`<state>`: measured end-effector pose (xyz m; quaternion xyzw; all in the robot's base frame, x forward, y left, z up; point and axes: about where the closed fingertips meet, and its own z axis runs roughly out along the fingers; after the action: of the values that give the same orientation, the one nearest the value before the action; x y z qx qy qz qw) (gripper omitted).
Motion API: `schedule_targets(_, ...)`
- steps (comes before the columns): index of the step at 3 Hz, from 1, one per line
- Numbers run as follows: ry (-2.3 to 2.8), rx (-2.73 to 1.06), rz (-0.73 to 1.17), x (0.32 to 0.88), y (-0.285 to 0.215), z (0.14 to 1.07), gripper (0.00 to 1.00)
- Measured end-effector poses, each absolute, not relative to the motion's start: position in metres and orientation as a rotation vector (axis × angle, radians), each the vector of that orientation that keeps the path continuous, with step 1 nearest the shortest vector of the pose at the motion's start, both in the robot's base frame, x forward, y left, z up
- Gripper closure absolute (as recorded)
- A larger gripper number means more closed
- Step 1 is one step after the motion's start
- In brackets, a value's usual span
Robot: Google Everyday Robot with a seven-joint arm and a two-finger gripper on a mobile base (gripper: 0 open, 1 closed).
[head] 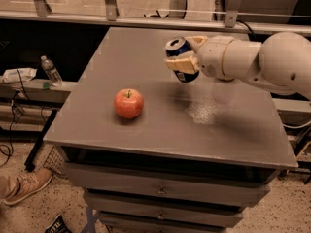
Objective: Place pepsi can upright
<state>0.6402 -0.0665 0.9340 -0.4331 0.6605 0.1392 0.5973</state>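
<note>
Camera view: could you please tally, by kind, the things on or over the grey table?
Drink cans: 2, the pepsi can, held tilted above the table in the gripper, over the far right part, and a gold can standing at the far right, now hidden behind the arm.
Fruit: 1, the red apple, resting on the table.
Total: 3.

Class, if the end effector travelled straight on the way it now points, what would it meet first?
Holding the pepsi can above the table, the end effector points toward the picture's left. That line looks free; the apple seems lower and nearer the front, though depth is unclear.
</note>
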Motion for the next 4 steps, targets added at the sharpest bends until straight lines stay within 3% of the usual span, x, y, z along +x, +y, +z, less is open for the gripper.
schedule_targets(4,1.436,-0.775,0.475,0.654,-0.067,0.907,1.00)
